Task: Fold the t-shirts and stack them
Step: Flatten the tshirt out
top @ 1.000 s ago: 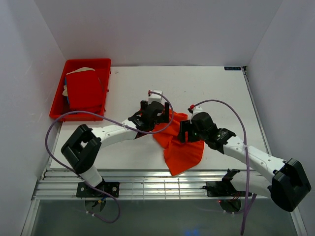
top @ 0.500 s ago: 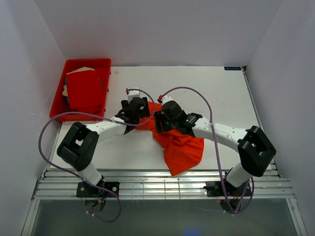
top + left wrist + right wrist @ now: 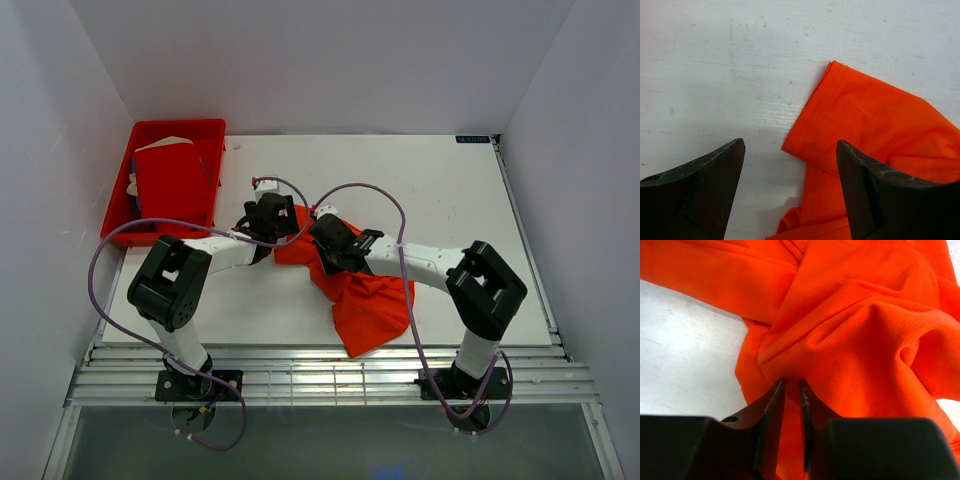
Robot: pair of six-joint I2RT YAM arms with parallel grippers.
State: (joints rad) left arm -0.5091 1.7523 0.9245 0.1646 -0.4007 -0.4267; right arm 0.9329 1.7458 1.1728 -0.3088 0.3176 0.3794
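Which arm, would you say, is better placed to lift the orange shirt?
Right, probably: the right gripper is nearly closed just above the shirt; the left gripper hangs open over a sleeve.

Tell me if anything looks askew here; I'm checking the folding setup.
The orange shirt lies crumpled in a heap on the table, one sleeve sticking out, unlike the red shirt folded in the tray. Nothing looks spilled or torn.

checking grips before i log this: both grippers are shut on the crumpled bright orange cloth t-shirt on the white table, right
Not quite. Neither gripper is shut on the crumpled bright orange cloth t-shirt; the right one is part open just over it. The left gripper is open, jaws wide apart above the sleeve hem and the white table, as the left wrist view shows.
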